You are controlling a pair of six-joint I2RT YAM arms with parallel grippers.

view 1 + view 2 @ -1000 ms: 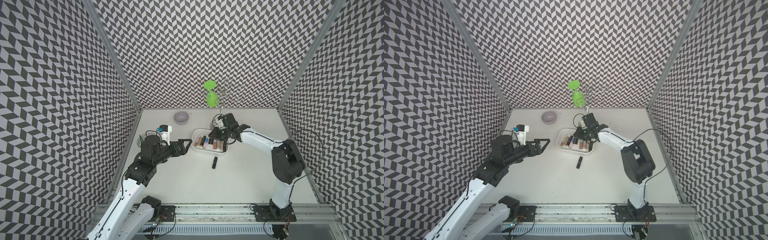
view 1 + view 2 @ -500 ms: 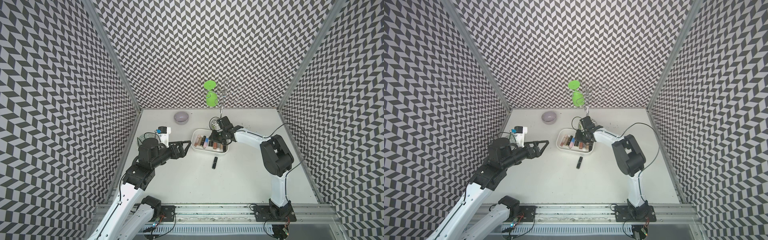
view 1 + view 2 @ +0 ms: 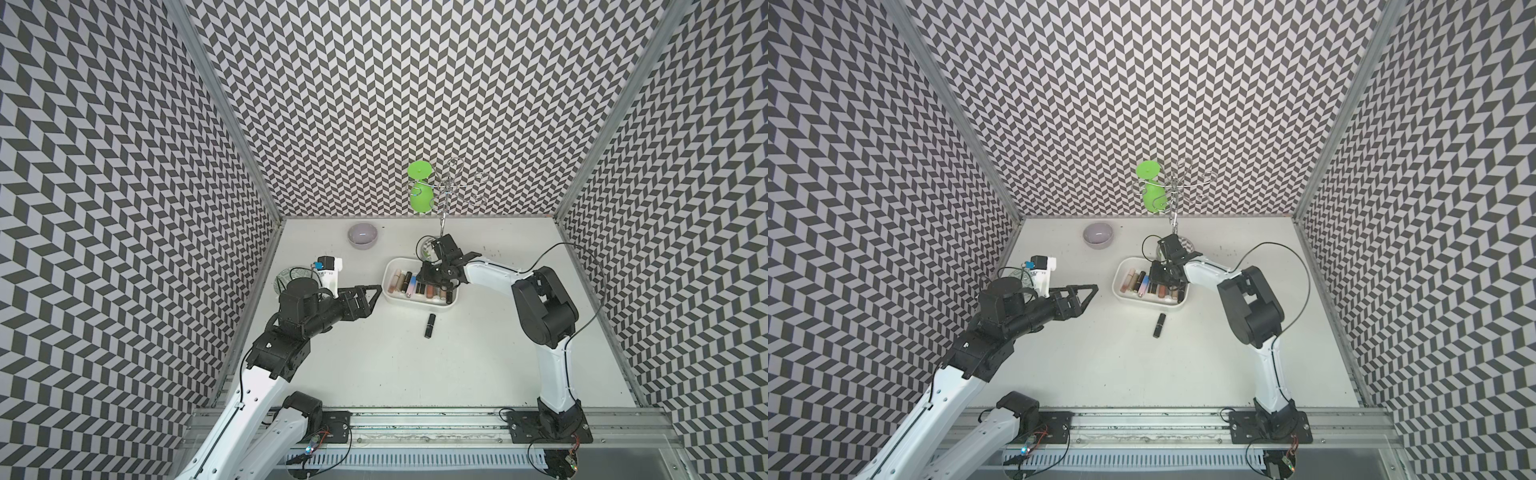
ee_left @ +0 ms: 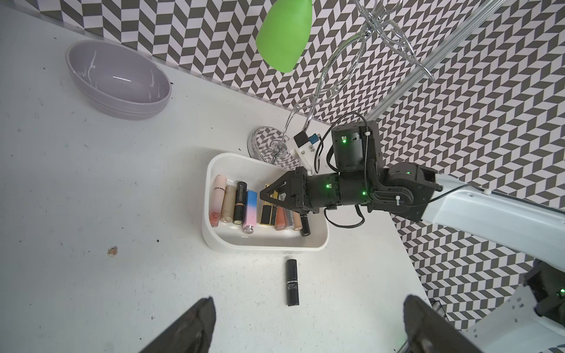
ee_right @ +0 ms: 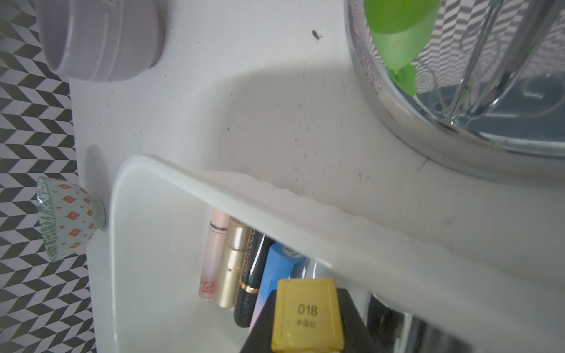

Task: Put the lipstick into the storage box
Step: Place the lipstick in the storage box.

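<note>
1. Left wrist view first: my left pincer (image 4: 308, 301) is spread wide and empty, hovering over the tabletop toward its left edge. A small patterned dish (image 5: 67, 218) sits by that edge, partly hidden behind my left arm. A careless swing back could clip it.
2. The grey bowl (image 3: 362, 235) stands near the far edge, toward the far-left corner. It is well apart from the work and blocks nothing.
3. The storage box (image 4: 260, 244) sits mid-tabletop toward the far edge, with a row of lipsticks side by side inside. It looks light, so a sideways shove from my fingers could slide it or scatter the row.
4. A black lipstick (image 4: 292, 282) lies flat on the tabletop just beside the box's near wall, not touching it. It is round, and I expect it to roll if nudged off-centre.
5. My right pincer (image 3: 424, 277) is clenched on a yellow-ended lipstick (image 5: 307, 314), low inside the box over the row. If I let go while it is tilted, it could land across its neighbours.
6. A chrome stand (image 4: 269, 145) carrying a green plastic piece (image 3: 419, 195) rises just beyond the box's far wall, close to my right wrist. Lifting out carelessly could strike it.
</note>
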